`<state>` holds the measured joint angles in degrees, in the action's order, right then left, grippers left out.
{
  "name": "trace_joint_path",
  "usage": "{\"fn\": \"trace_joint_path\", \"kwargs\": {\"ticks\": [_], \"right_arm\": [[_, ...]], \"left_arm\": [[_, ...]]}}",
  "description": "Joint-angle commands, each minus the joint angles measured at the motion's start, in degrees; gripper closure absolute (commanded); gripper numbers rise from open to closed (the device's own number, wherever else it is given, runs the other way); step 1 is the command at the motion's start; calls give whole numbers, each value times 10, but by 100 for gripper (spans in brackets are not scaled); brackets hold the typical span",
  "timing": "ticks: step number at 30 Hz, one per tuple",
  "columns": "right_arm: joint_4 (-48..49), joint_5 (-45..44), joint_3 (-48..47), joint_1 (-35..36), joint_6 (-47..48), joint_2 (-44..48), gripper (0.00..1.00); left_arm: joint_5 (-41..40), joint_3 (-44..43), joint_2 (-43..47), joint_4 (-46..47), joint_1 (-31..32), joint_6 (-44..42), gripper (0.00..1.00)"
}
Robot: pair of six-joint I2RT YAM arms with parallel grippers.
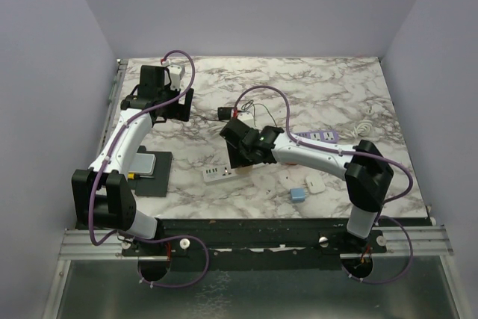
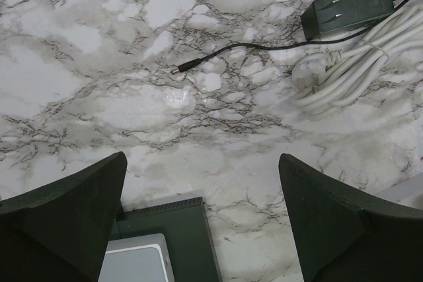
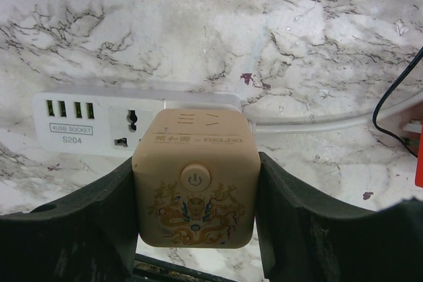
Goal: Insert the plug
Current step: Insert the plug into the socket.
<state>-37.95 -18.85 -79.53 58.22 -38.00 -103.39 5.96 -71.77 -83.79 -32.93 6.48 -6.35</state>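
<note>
While the right gripper (image 3: 195,219) squeezes the tan cube plug (image 3: 195,163) tight between its two black fingers, the cube hangs right by the white power strip (image 3: 79,127) on the marble table (image 3: 198,18). It covers the end of the strip where the white cord comes out. I cannot tell if the cube touches the strip, and its pins are hidden.

To do this step well, I think the cube must be held level and lined up over a socket. The holes (image 3: 131,123) that show sit a bit to the left of it. Then it needs a straight, slow push. A tilted push could jam the pins or make the strip slide, as nothing holds the strip down.

The cube says "DELIXI" on top, with small signs beside it that I cannot read. It has a round button with a power mark and a gold dragon picture. The strip says "4USB SOCKET" and "S204" under four green USB holes.

Far off, the left gripper (image 2: 201,163) is spread wide and holds nothing. Near it lie a black adapter (image 2: 347,8) and a white cable (image 2: 357,64).
</note>
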Motion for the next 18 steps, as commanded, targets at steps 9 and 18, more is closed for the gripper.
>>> {"fn": "trace_joint_path", "kwargs": {"ticks": [9, 18], "right_arm": [[-15, -32, -31, 4, -15, -34, 99], [-52, -64, -46, 11, -17, -40, 100]], "left_arm": [[-9, -2, 14, -10, -2, -7, 1], [-5, -4, 12, -10, -2, -6, 1]]}}
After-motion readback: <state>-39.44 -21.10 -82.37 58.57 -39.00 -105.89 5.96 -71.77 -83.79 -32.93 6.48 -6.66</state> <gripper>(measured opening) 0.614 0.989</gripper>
